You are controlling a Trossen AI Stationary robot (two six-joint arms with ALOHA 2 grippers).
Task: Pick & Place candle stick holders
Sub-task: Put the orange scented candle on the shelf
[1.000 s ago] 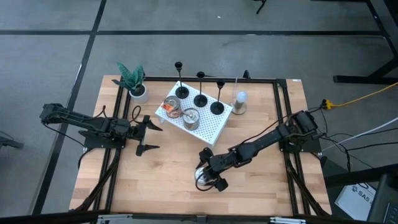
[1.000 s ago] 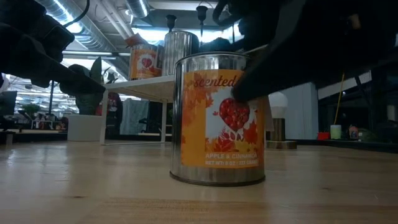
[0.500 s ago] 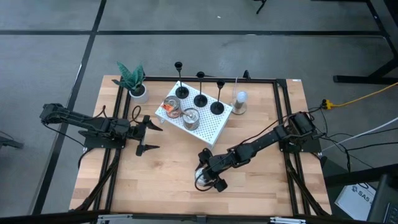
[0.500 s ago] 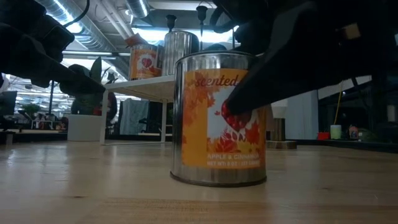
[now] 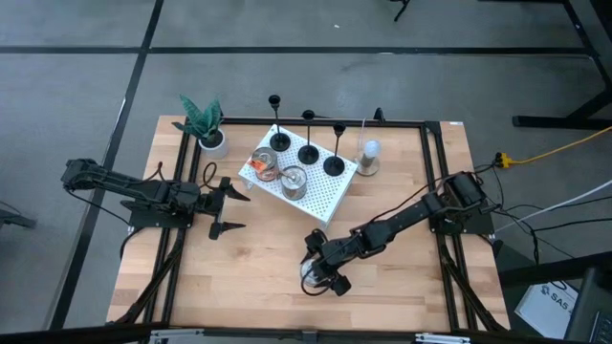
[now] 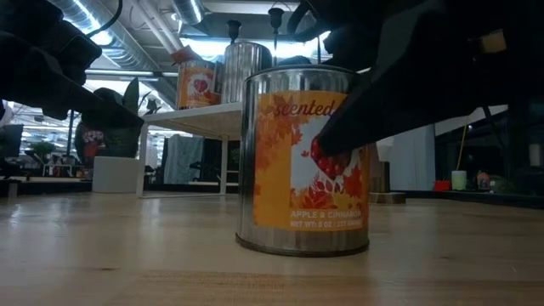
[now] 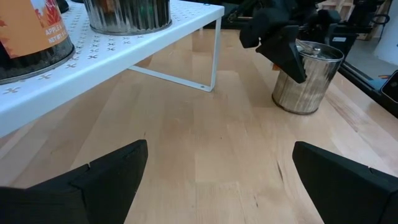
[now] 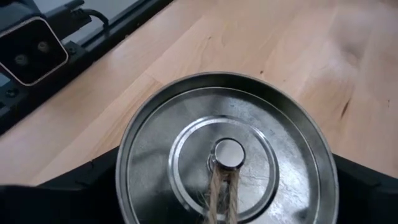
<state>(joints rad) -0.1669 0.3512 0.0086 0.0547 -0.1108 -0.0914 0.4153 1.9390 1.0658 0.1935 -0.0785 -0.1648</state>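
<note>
The three holders [image 5: 307, 143] stood upright in a row on the white rack [image 5: 320, 196], along its far edge, each with its round base on the perforated plate and its thin stem pointing up. On the same rack, on the nearer side, stood two tins [image 5: 280, 172]. No tool touched any holder.

The right tool [image 5: 318, 277] was well apart from them, near the front of the surface [image 5: 258, 258], down over a candle tin [image 6: 306, 161] with an orange label. In the right wrist view its fingers lay on both sides of the lidded tin [image 8: 227, 155], and in the low view one dark finger pressed against the label, so the tool seemed closed around this tin, which rested on the wood.

The left tool [image 5: 228, 210] hovered at the left of the rack, its fingers [image 7: 106, 171] spread wide and holding nothing. From the left wrist view it looked under the rack toward the right arm's tin [image 7: 305, 78].

The holders lay behind and a little to the right of the left tool, on the raised plate. I judge the left arm was nearer and free, so it would need to rise above the rack and come at a stem from the side, because the long axis of each holder is vertical. The stems stood close together, so a wide tool could knock a neighbour.
</note>
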